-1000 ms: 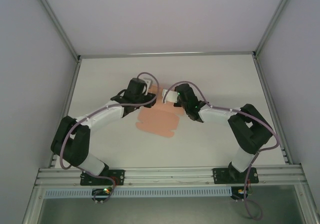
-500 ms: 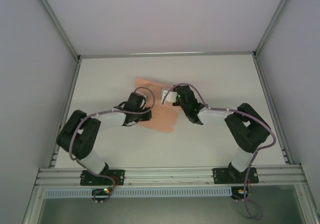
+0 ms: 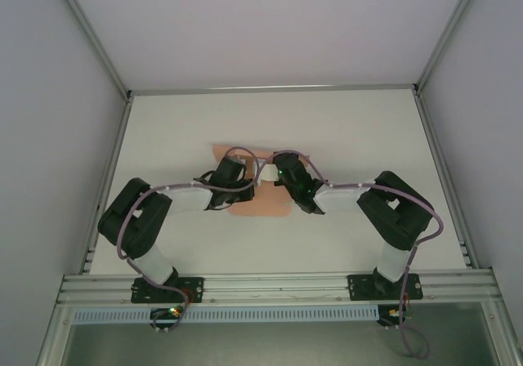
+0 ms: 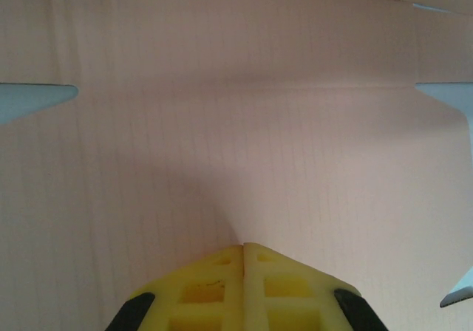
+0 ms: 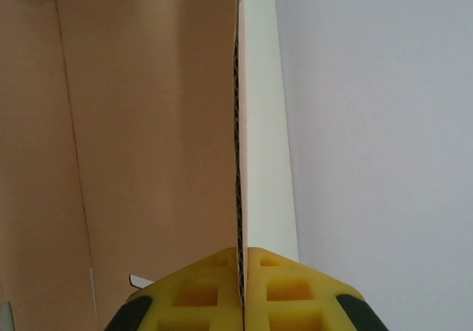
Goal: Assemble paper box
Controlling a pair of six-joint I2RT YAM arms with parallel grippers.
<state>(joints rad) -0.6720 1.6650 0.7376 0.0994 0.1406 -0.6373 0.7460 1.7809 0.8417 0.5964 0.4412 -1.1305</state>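
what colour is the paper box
The paper box is salmon pink with a faint grid, clearest in the left wrist view.

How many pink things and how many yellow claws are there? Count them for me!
Pink paper box, not folded up yet: 1
Yellow claws: 2 (left claw, right claw)
Total: 3
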